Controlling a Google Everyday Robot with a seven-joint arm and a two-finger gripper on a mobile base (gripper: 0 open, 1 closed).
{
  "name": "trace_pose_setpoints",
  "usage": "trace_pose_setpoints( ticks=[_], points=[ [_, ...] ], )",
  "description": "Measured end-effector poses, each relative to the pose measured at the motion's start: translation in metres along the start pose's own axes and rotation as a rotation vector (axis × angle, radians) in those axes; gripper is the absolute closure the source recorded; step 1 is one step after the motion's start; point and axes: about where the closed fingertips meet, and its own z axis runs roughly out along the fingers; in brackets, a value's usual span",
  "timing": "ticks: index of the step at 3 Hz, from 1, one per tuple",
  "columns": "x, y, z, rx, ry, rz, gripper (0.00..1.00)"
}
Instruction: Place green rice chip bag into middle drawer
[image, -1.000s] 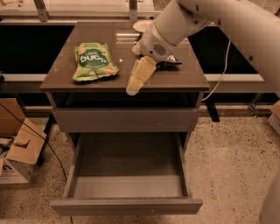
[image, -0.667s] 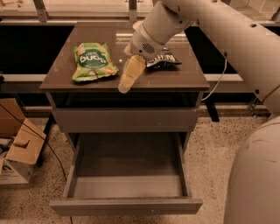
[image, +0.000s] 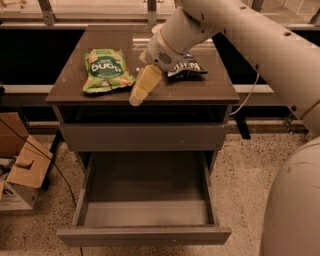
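Between green rice chip bag (image: 106, 70) and dark bag (image: 187, 66) hangs the gripper (image: 137, 96), its grip state unclear.

A dark blue chip bag (image: 186, 65) lies far right on the table (image: 200, 92), just behind the gripper (image: 137, 97) over the table's middle. Cardboard boxes (image: 20, 167) sit on the speckled floor (image: 245, 172) at left.

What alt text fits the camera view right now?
The gripper hovers near the front edge of the cabinet top, beside the green rice chip bag lying there. The middle drawer below stands pulled open; a dark chip bag lies behind the arm.
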Motion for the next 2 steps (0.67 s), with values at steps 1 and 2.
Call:
trace_pose_setpoints(
  ticks=[1, 2],
  points=[
    [-0.017, -0.021, 0.02, 0.068, -0.076, 0.024, 0.0],
    [-0.03, -0.041, 0.043, 0.098, -0.129, 0.042, 0.0]
  ],
)
